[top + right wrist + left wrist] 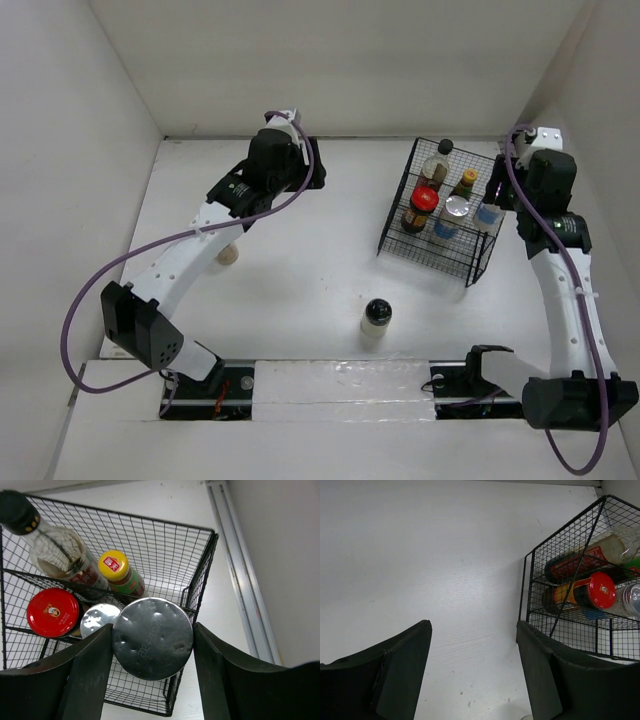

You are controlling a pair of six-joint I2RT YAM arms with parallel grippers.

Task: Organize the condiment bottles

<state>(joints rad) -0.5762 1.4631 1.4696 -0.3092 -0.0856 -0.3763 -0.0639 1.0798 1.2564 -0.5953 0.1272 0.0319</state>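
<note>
You have the wire rack (432, 256) on the right of the table (300, 200), with a red-lidded jar (422, 203) inside. Your right gripper (152, 630) clamps a silver-capped shaker (150, 647) at the rack's right end. Your left gripper (472, 630) gapes empty. A black-capped jar (376, 318) stands mid-table and a pale jar (229, 255) under your left arm.

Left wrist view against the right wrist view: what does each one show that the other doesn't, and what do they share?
Only the left wrist: a wide stretch of table beside the black wire rack, and the left gripper, open and empty. Only the right wrist: the right gripper closed on a silver-capped shaker over the rack. Both: that rack, with the red-lidded jar and the tall sauce bottle inside it.
</note>
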